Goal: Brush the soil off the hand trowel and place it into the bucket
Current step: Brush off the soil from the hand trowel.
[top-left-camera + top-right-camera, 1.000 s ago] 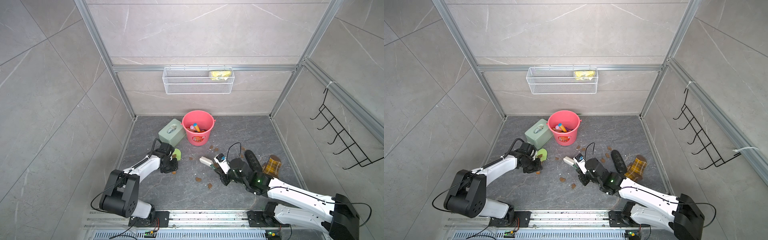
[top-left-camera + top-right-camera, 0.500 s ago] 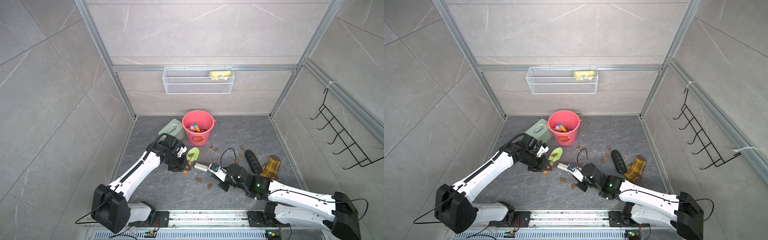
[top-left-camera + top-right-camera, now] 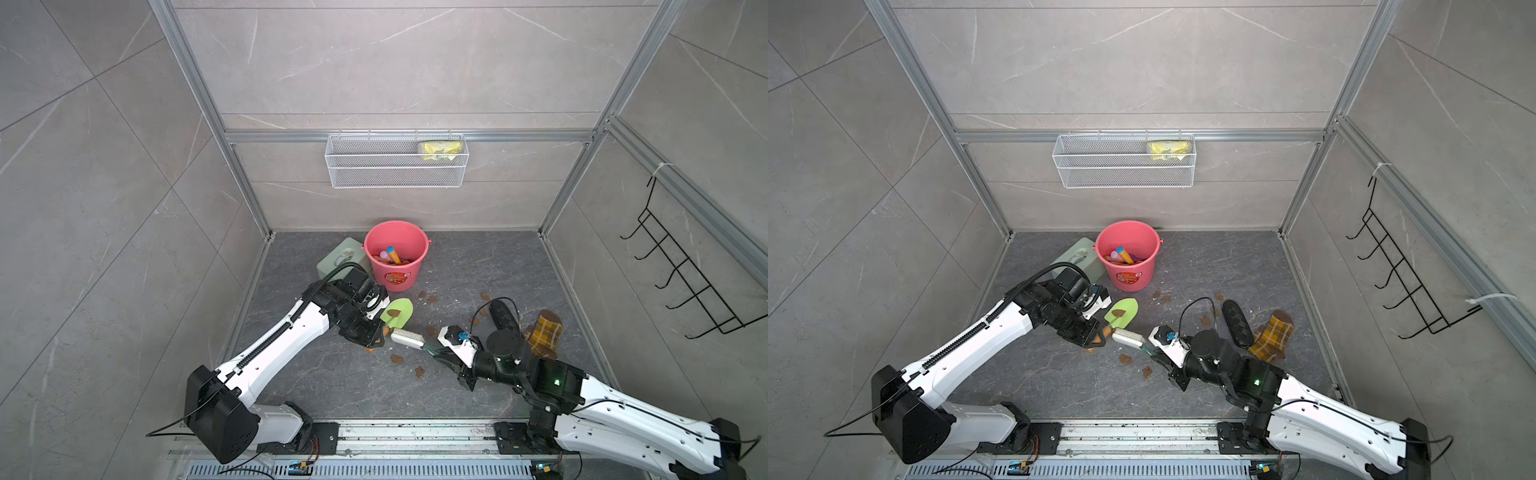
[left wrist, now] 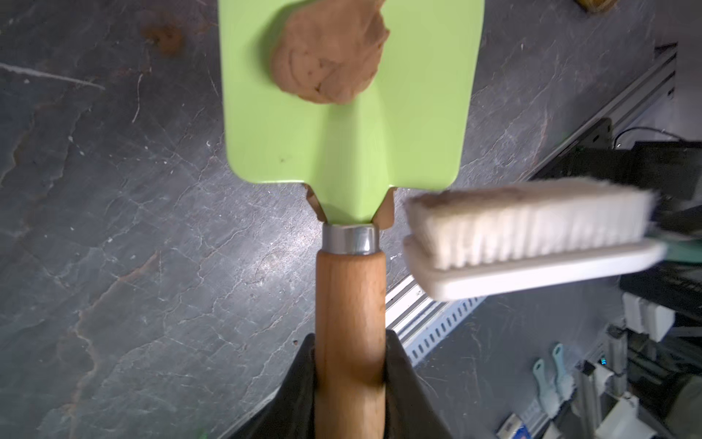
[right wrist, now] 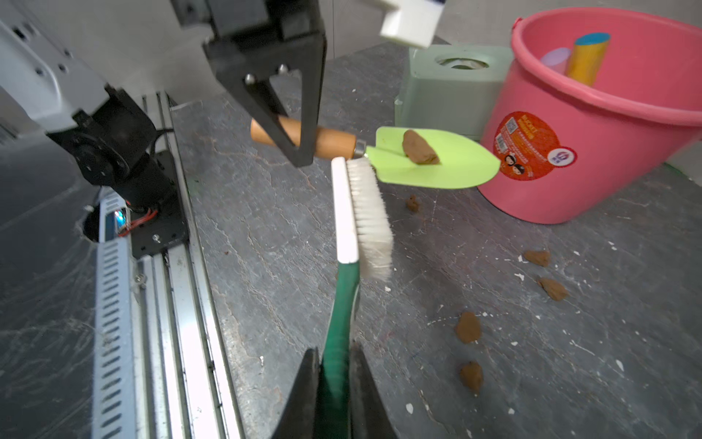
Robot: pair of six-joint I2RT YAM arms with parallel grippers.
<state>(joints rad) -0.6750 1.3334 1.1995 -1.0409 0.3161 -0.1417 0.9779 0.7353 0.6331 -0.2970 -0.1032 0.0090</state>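
- In both top views, the left tool (image 3: 379,333) is clamped on the wooden handle of the hand trowel (image 3: 404,318). One lump of soil (image 3: 394,312) lies on the blade ahead of it.
- The right tool (image 3: 435,352) is closed on a brush (image 3: 408,336), whose head reaches just beside the left tool. The bucket (image 3: 419,266) stands beyond the blade tip.
- Left wrist: both jaws press the handle. The bristles sit at the blade's rear corner, and I cannot tell whether they touch it.
- Right wrist: the jaws pinch the brush's green handle, with the trowel held above the tabletop (image 5: 266,235) straight ahead. More soil lies scattered beside the tool.
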